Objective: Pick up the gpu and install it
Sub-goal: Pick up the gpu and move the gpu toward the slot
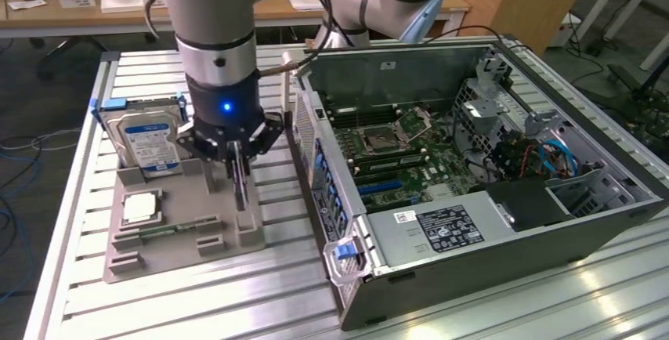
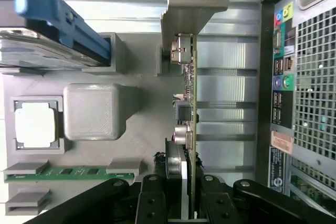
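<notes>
Ok so, starting from the exterior view's left: you've got the grey tray (image 1: 157,260) sitting on the slatted metal table (image 1: 293,301). The hard drive (image 1: 146,140) stands upright at the tray's far corner, blue label facing out. In front of it the silver chip (image 1: 139,207) lies flat in its square pocket, and the green memory stick (image 1: 168,231) lies flat nearer the front edge.

Above the tray's right side the gpu (image 1: 244,199) hangs with its long edge down, and your gripper (image 1: 238,175) is straight down over it. In the wrist view the fingers (image 2: 176,187) are closed most of the way, one on each face of the card, pinching its upper edge. The card's bottom edge looks like it's clear above the tray slot.

Right of that, with a strip of table between, is the open computer case (image 1: 522,258) lying on its side, motherboard (image 1: 387,140) showing.
</notes>
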`<act>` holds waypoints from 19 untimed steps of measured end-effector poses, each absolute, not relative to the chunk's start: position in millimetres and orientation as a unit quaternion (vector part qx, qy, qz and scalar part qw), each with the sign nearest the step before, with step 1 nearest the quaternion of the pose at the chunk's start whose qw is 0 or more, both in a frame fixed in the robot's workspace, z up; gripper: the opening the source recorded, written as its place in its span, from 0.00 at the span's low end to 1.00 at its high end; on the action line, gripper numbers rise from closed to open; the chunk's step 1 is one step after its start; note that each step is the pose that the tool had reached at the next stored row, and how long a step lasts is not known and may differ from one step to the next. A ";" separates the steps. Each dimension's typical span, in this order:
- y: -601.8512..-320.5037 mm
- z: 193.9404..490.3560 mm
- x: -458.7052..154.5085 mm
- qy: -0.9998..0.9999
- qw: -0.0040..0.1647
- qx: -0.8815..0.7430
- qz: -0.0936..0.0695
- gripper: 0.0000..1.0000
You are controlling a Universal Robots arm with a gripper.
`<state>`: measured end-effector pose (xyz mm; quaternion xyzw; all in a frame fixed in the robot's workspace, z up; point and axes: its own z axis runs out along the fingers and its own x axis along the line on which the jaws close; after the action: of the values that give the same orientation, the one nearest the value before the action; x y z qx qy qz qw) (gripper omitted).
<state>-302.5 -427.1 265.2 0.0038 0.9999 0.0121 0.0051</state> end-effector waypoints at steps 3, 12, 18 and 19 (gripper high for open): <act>-427.1 278.7 -302.5 1.000 0.005 0.004 0.012 0.28; -426.9 319.4 -302.5 1.000 0.005 0.004 0.012 0.28; -426.1 335.7 -302.4 1.000 0.003 -0.006 0.011 0.28; -425.9 336.5 -302.4 1.000 0.003 -0.008 0.011 0.28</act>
<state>-302.4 -425.9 336.5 -0.0080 0.9999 0.0111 0.0026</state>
